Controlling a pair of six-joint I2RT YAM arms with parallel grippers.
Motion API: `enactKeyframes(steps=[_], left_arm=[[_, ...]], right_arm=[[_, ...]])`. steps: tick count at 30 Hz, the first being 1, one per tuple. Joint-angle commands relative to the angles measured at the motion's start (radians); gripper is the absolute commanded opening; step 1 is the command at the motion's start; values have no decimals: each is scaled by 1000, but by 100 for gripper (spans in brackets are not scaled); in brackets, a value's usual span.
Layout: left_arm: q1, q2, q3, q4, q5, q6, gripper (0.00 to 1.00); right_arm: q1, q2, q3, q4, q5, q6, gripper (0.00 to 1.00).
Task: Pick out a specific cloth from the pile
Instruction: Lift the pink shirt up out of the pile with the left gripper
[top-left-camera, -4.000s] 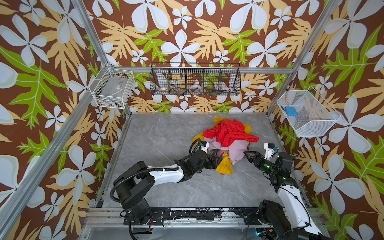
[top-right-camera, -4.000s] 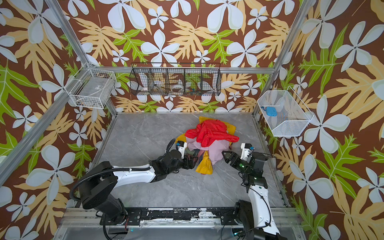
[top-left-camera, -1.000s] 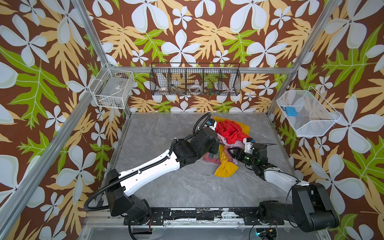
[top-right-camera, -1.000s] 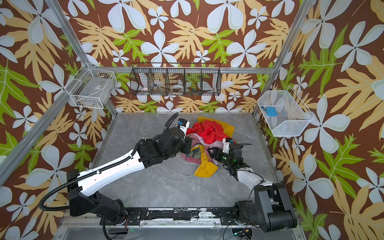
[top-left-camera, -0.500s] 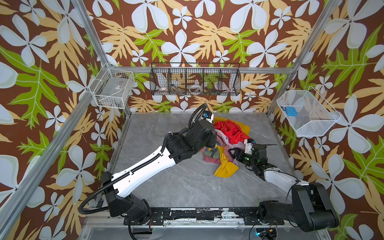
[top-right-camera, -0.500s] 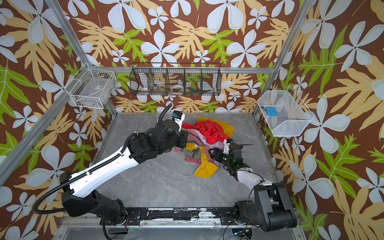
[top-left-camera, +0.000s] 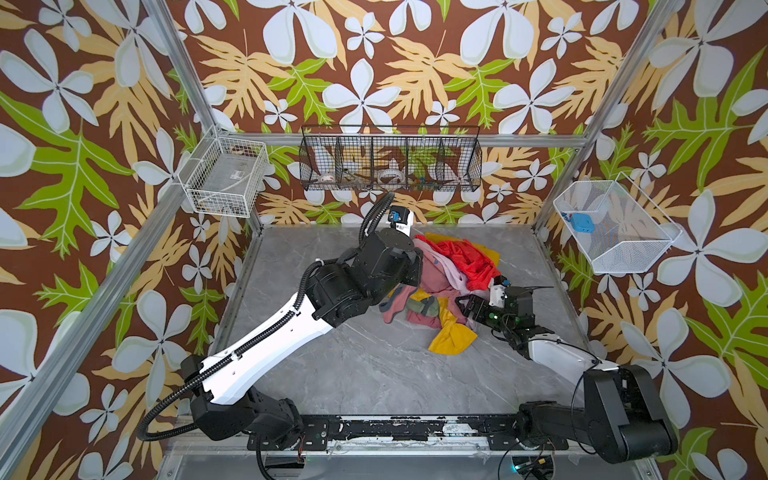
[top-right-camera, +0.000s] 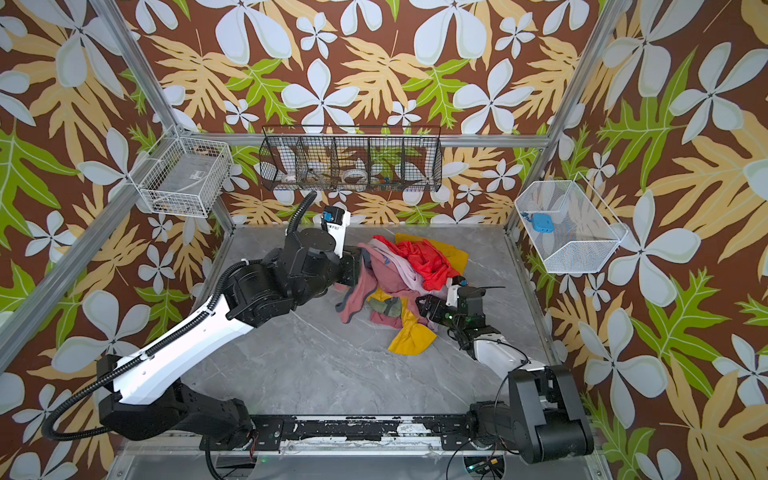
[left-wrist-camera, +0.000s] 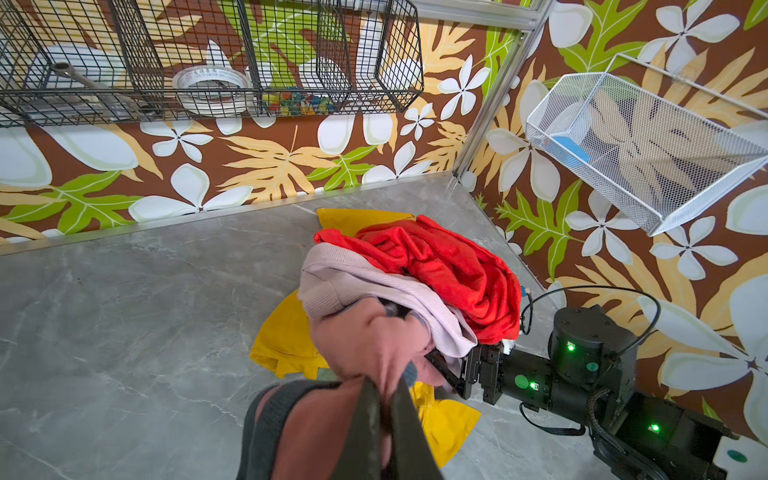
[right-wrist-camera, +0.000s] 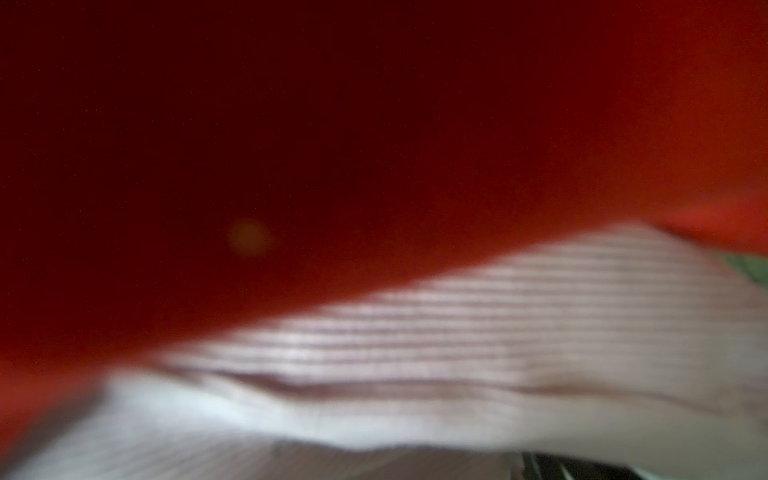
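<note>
We are finding the left gripper (left-wrist-camera: 385, 395) clamped on the cloth (left-wrist-camera: 365, 345). The cloth is stretching off the pile's (left-wrist-camera: 453, 270) left side, with 1 end tucked under the lilac garment (left-wrist-camera: 374, 286).

Extraction is underway but not finished, as the cloth is not yet clear of the pile.

The right gripper (left-wrist-camera: 451, 372) is pressing into the pile's opposite side. Its jaws are standing wide open.

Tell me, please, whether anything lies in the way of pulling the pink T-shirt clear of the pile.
Yes. The left gripper is shut on the cloth, but the lilac garment is draped over it, and the red garment lies on the lilac one. Both would probably have to slide off.
</note>
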Motion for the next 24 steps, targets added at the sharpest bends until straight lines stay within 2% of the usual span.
enactKeyframes(steps=[1,10,17,24], left_arm=[[0,-23,23,43,-60,8,0],[1,-70,68,-17,-191,-2,0],[2,-54,123,-39,-200,15,0],[2,-31,190,-53,-191,59,0]], right_arm=[[-2,-8,3,-9,11,-22,97],[-1,6,27,-39,15,-47,99],[-1,10,30,-46,17,-59,100],[0,18,21,-49,25,-57,96]])
